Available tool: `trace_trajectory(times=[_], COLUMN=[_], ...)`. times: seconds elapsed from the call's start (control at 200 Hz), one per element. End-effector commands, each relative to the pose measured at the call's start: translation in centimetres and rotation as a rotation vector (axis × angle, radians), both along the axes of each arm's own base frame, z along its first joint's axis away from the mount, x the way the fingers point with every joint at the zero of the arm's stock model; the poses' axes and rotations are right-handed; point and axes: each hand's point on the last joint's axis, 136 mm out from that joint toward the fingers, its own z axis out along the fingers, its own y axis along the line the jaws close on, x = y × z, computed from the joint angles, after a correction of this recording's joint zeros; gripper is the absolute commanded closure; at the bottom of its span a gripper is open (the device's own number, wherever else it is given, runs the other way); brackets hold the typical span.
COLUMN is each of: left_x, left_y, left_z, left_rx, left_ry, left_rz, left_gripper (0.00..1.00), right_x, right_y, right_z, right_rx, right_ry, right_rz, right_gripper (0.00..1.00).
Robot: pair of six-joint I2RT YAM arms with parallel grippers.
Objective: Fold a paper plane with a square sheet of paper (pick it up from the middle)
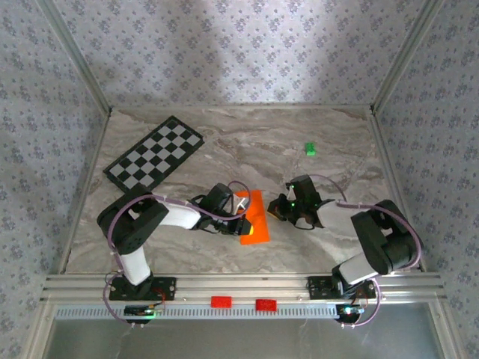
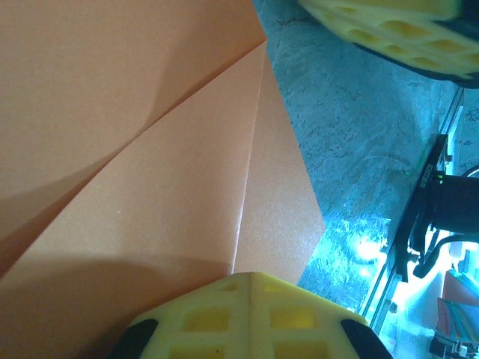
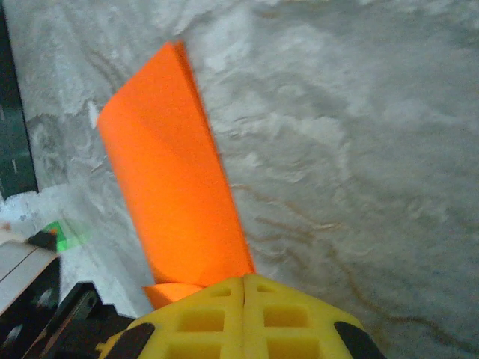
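Tabletop point(image 1: 337, 232) is carrying one checkered board point(image 1: 155, 153) at the far left and one tiny green block point(image 1: 310, 149) at the far right, both well apart from the work. Two red pieces point(image 1: 221, 302) are sitting on the near rail. One orange paper point(image 1: 255, 224), folded narrow and creased, is lying between the arms near the front, its long axis running far-to-near. Left gripper point(image 2: 251, 283) is overlapping its left edge and right gripper point(image 3: 245, 284) is sitting at its right side. Both are showing fingers pressed together; whether either is pinching paper I cannot tell.
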Motion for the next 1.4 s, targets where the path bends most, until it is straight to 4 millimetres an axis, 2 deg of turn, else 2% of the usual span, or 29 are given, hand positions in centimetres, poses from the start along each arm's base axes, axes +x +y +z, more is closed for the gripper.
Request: trace_trajectory(times=[0.0, 0.19, 0.305, 0.505, 0.725, 0.805, 0.89, 1.034, 1.214, 1.394], left_x=[-2.5, -2.2, -2.1, -1.9, -0.9, -0.3, 0.2, -0.4, -2.6, -5.0], left_y=[3.3, 2.9, 2.7, 2.4, -0.2, -0.8, -0.9, -0.4, 1.7, 2.8], left_z=[-4.2, -3.8, -3.7, -2.7, 2.0, 2.9, 2.5, 0.1, -2.2, -2.4], left_rx=[0.181, 0.168, 0.163, 0.142, 0.024, 0.007, 0.018, 0.074, 0.133, 0.135], left_ry=[0.110, 0.105, 0.108, 0.099, 0.050, 0.035, 0.029, 0.066, 0.106, 0.144], left_rz=[0.002, 0.005, 0.010, 0.018, 0.009, 0.015, 0.025, 0.026, 0.023, -0.001], left_gripper=[1.00, 1.00, 1.00, 1.00, 1.00, 1.00, 1.00, 1.00, 1.00, 1.00], right_x=[-0.2, -1.9, -2.6, -4.6, -5.3, -5.3, -5.5, -5.5, -5.7, -5.6], right_y=[0.8, 4.0, 4.5, 1.3, 0.7, 0.7, 0.5, 0.8, 0.3, -0.2], right_z=[1.1, 0.3, -1.3, -5.0, -6.0, -6.2, -6.4, -6.3, -6.7, -6.7], right_rx=[-0.020, 0.003, -0.026, -0.158, -0.186, -0.184, -0.218, -0.215, -0.228, -0.236], right_ry=[-0.040, -0.014, 0.032, 0.151, 0.182, 0.188, 0.196, 0.194, 0.204, 0.207], right_rz=[0.039, 0.121, 0.141, 0.098, 0.103, 0.102, 0.107, 0.117, 0.112, 0.106], right_gripper=[1.00, 1.00, 1.00, 1.00, 1.00, 1.00, 1.00, 1.00, 1.00, 1.00])
